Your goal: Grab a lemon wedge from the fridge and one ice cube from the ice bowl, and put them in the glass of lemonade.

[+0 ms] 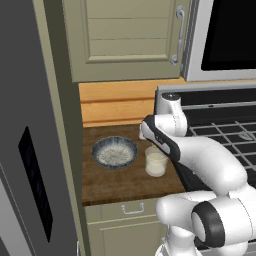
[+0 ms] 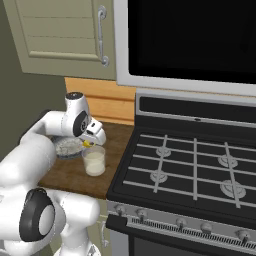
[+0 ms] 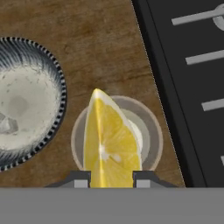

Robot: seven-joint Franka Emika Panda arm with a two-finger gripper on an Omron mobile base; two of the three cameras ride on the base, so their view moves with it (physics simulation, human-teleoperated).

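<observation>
Holding the lemon wedge right over the glass here; the end effector is clamped on the wedge, one dark fingertip on each side of its wide end, and the pointed end sticks out away from the hand. In the hand view the wedge covers most of the glass mouth, so you just see the rim and a bit of pale lemonade peeking round it.

From the right base view the wedge is a tiny yellow bit tucked under the hand, just above the rim of the glass; can't tell if it touches the rim or hangs a hair above it. The left base view has the arm's wrist blocking most of that, only the glass shows below it.

The ice bowl sits on the wooden table just beside the glass, on the side away from the stove; close but not touching. There's a small clear ice cube lying in the bowl in the hand view; the inside looks whitish and speckled.

Grey fridge fills the left of the left base view, doors closed as far as I can see; beige cabinet up above the table.
</observation>
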